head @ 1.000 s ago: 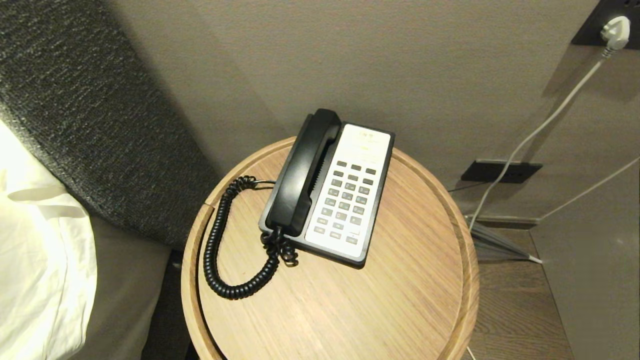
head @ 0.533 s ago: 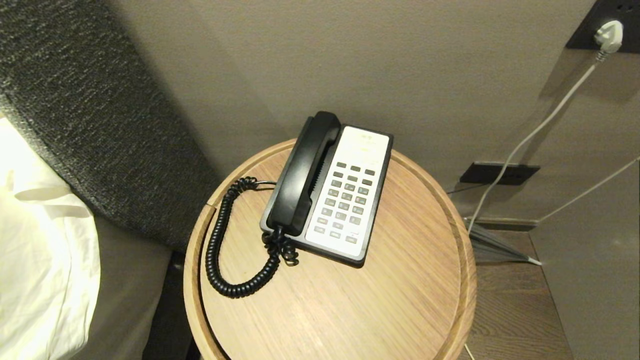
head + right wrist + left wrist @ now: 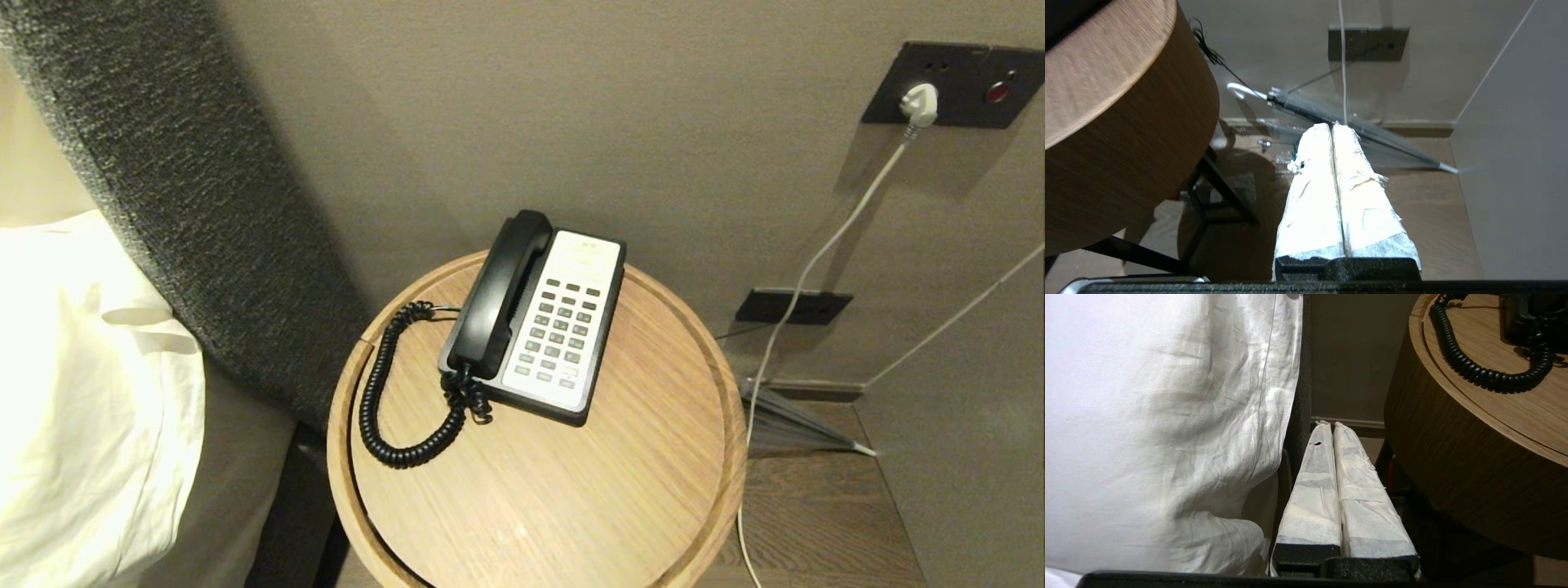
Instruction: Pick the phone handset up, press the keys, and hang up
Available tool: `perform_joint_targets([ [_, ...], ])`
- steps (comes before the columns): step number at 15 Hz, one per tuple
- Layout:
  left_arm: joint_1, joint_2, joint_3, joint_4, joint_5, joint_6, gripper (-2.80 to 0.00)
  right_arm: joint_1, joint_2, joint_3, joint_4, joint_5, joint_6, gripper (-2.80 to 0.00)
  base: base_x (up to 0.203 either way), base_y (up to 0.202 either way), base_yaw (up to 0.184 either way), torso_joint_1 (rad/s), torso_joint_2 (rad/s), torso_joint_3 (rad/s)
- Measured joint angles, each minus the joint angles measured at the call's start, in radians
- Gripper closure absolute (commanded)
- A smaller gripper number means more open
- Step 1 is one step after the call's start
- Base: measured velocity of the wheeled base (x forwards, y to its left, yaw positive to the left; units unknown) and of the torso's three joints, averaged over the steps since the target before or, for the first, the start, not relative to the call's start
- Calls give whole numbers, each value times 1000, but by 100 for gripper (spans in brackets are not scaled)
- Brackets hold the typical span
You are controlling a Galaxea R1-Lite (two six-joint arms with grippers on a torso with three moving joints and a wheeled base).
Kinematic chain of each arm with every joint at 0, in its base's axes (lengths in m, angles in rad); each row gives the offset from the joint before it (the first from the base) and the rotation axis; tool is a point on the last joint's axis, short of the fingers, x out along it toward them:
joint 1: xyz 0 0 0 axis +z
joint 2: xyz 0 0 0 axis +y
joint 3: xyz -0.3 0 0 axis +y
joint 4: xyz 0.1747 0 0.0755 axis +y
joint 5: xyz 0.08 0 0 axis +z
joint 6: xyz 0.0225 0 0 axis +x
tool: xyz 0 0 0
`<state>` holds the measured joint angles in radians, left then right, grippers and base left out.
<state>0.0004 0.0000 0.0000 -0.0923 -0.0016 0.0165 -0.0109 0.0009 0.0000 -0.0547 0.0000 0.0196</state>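
Handset (image 3: 500,296) cradled on phone base (image 3: 563,335), both clenched grippers, left (image 3: 1329,425) and right (image 3: 1332,125), low beside the table (image 3: 571,490), well apart from it

- one phone handset (image 3: 500,296), black
- one phone base (image 3: 563,343) with a white keypad face
- one coiled cord (image 3: 392,408)
- one round wooden table (image 3: 620,498)
- two grippers: left gripper (image 3: 1331,428), right gripper (image 3: 1333,128)
- one white plug (image 3: 918,102)
- two dark wall plates (image 3: 959,82) (image 3: 792,306)
- one folded umbrella (image 3: 1355,130)
- one white pillow (image 3: 82,392)

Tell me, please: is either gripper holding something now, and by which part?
Nothing is held. The left gripper and right gripper are shut on nothing, low beside the table. The phone handset lies on its base.
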Motion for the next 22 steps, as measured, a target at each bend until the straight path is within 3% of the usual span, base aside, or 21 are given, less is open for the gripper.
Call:
perform_joint_targets([
  [22,0,0,0,-2,2,0,0,0,1,0,0,0,0,0,0,0,0,3,2,202],
])
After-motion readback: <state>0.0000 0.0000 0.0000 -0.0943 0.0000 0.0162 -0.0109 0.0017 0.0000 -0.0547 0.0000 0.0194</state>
